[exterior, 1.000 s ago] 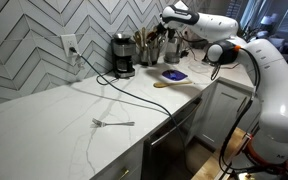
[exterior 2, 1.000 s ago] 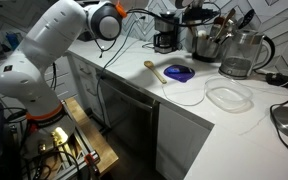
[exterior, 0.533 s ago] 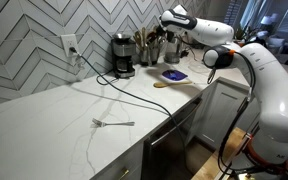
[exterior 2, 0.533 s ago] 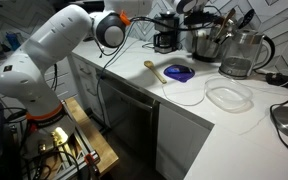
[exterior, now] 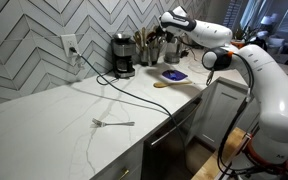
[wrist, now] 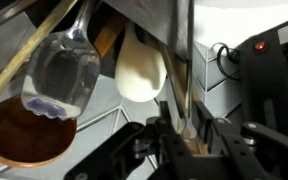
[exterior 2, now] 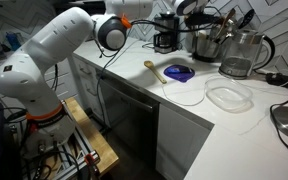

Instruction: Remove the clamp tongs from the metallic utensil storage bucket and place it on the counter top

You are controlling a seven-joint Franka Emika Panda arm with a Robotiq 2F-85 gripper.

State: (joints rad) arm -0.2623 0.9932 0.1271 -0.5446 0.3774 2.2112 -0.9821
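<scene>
**Gripper down among the utensils in the bucket**

In the wrist view the gripper (wrist: pixel 187 132) has its jaws narrowly apart on either side of one thin metal strip, seemingly the clamp tongs (wrist: pixel 185 60); whether the jaws are pressing on it cannot be told. Three spoon heads crowd beside it: one metal spoon (wrist: pixel 59 80), one wooden spoon (wrist: pixel 24 135) and one cream spoon (wrist: pixel 141 70). In an exterior view the single arm (exterior: pixel 269 75) reaches across the counter top (exterior: pixel 54 120), with its wrist bent down over the metallic utensil storage bucket (exterior: pixel 153 52), which stands beside one coffee maker (exterior: pixel 123 55).
</scene>
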